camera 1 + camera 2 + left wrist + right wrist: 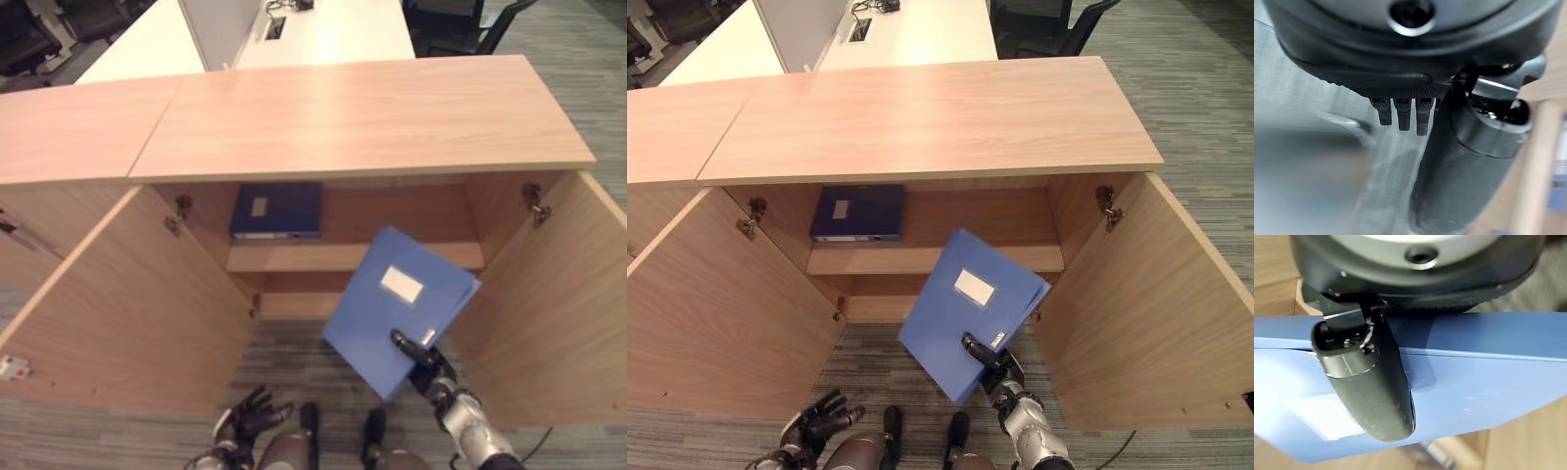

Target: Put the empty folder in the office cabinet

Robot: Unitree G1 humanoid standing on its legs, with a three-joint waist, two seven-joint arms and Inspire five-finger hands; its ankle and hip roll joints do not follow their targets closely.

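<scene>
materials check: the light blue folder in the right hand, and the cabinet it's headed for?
Light blue box folder with a white label, pinched in the right hand: looks like smooth plastic-covered board, with a faint sheen and crisp edges in the right wrist view; the core cannot be told. Light wooden office cabinet: probably wood-grain laminate board, matte, with even printed-looking grain and metal hinges. Left hand hangs low, holding nothing.

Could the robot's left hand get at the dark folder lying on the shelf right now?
Probably yes. The left hand hangs low in front of the open cabinet, both doors swung wide. The dark folder lies on the shelf's left part, while the right hand holds the blue folder further right.
</scene>
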